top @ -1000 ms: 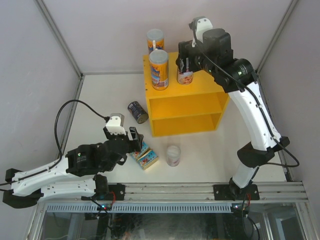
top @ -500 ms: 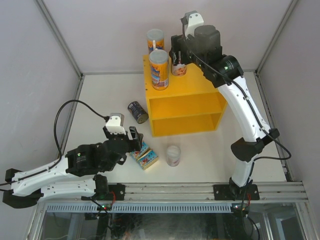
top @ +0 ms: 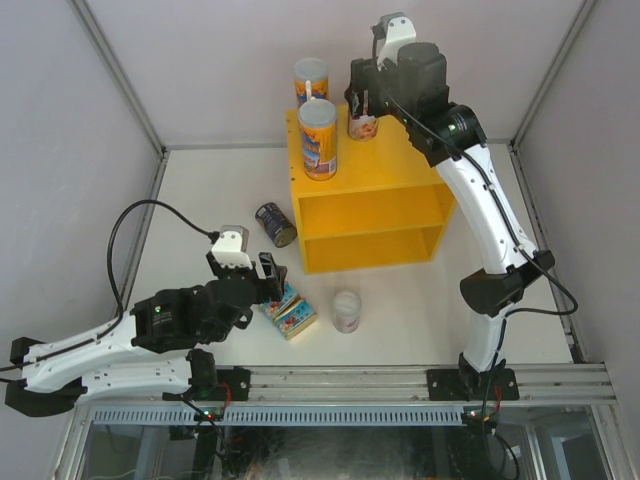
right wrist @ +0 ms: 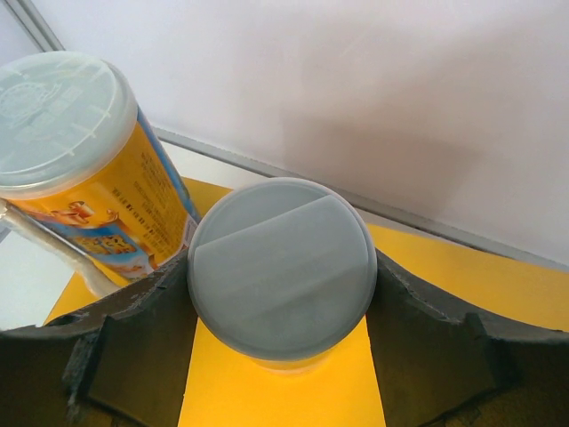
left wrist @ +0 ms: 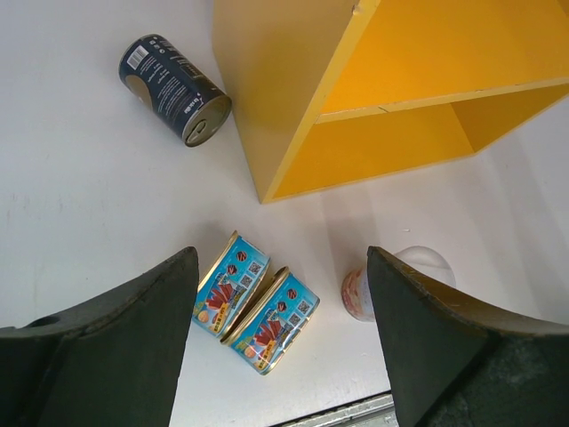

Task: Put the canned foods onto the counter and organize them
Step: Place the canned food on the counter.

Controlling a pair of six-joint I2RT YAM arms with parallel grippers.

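White-pink tube (right wrist: 283, 258) within right pincer (right wrist: 281, 294)

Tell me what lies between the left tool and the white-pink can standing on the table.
Two flat blue-labelled tins, lying side by side. The top view shows them between the left tool and the can.

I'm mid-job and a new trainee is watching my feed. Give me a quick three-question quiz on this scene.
1. How many flat tins lie on the table?
2. True or false: the dark can lies on its side.
3. The right end effector grips: A a flat tin, B the short white-lidded can, C the dark can.
Key: 1 two; 2 true; 3 B.
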